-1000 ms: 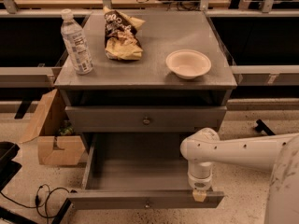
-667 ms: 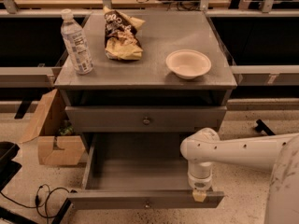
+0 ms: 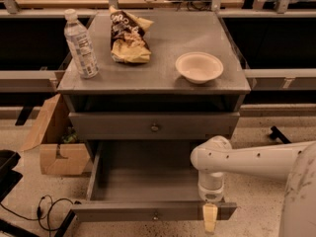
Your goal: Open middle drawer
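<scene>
I judge the pull to be at or near its end. The middle drawer point(image 3: 118, 212) stands far out from the cabinet point(image 3: 163, 75), its front down at 6 o'clock, nearest the camera. I take this one for the middle drawer because a closed drawer point(image 3: 108, 126) sits above it, and a third could well lie hidden beneath.

My gripper point(image 3: 210, 218) hangs at 5 o'clock, down over the drawer's front edge, off toward 3 o'clock from the knob point(image 3: 155, 215) and not on it. It is released, wide open. My arm point(image 3: 256, 159) reaches in from 3 o'clock.

If the drawer is out far enough, the next move calls for lifting straight up and clear of the front edge. Any drift toward 12 o'clock risks pushing the drawer back in.

The open drawer shows only its bare grey floor. On the cabinet top, the bowl point(image 3: 199, 66) at 2 o'clock looks empty. A bottle point(image 3: 81, 46) stands upright at 10 o'clock, with a crumpled bag point(image 3: 128, 36) lying just beside it toward 12. On the floor at 9 o'clock, a cardboard box point(image 3: 54, 147) holds something greenish that I cannot make out.
</scene>
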Controlling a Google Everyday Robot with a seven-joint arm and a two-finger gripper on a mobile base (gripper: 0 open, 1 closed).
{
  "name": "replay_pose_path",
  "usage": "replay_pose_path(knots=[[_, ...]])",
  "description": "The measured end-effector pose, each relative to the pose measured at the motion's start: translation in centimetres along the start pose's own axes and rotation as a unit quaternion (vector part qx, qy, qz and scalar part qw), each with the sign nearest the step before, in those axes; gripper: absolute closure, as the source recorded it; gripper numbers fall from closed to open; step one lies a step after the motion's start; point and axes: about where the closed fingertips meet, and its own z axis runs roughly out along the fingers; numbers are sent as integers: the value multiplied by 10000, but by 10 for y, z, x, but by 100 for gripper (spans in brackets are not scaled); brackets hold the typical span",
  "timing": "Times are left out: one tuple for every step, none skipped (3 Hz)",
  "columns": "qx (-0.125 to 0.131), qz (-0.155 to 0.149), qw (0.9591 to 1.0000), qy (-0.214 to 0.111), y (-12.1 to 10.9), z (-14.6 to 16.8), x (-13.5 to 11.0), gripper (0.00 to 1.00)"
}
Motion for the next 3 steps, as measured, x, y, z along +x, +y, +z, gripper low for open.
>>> replay_pose_path(knots=[[168,38,9998,-40,0,-37,12,0],[508,179,9985,50,15,-109,34,0],[862,390,9954,115,50,-187,58,0]])
